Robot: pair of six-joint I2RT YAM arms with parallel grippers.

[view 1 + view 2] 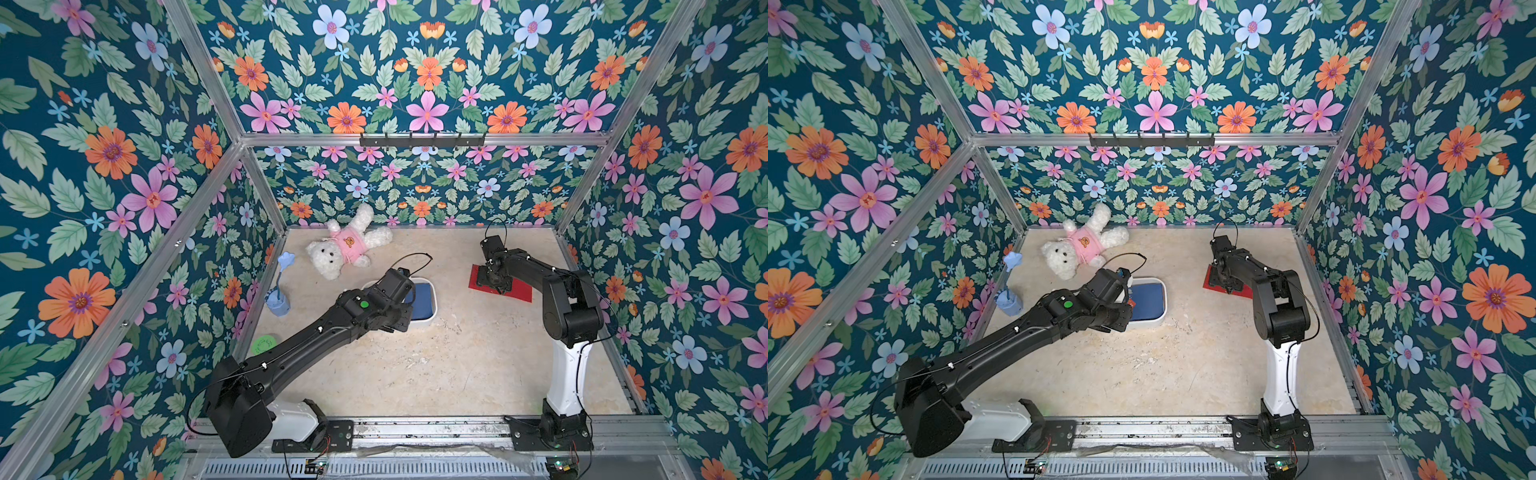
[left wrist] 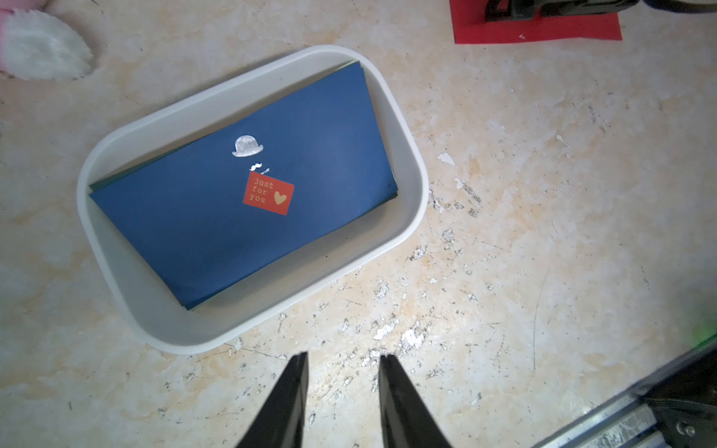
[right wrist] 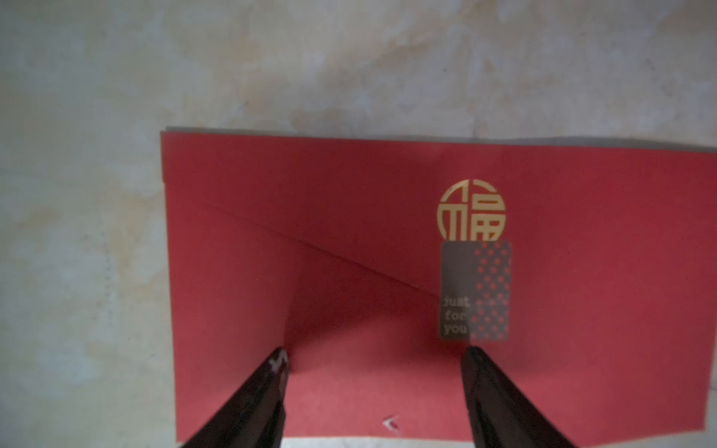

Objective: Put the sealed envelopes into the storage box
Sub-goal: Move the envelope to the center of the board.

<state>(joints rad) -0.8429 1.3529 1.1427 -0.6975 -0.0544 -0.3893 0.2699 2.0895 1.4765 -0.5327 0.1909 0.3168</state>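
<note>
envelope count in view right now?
2. Navy envelope on top inside the storage box; red envelope flat on the table, below the open right gripper. More may lie hidden beneath the navy one.

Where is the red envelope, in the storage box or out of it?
Out. The red envelope lies flat on the table, apart from the storage box, whose top item is a navy envelope.
</note>
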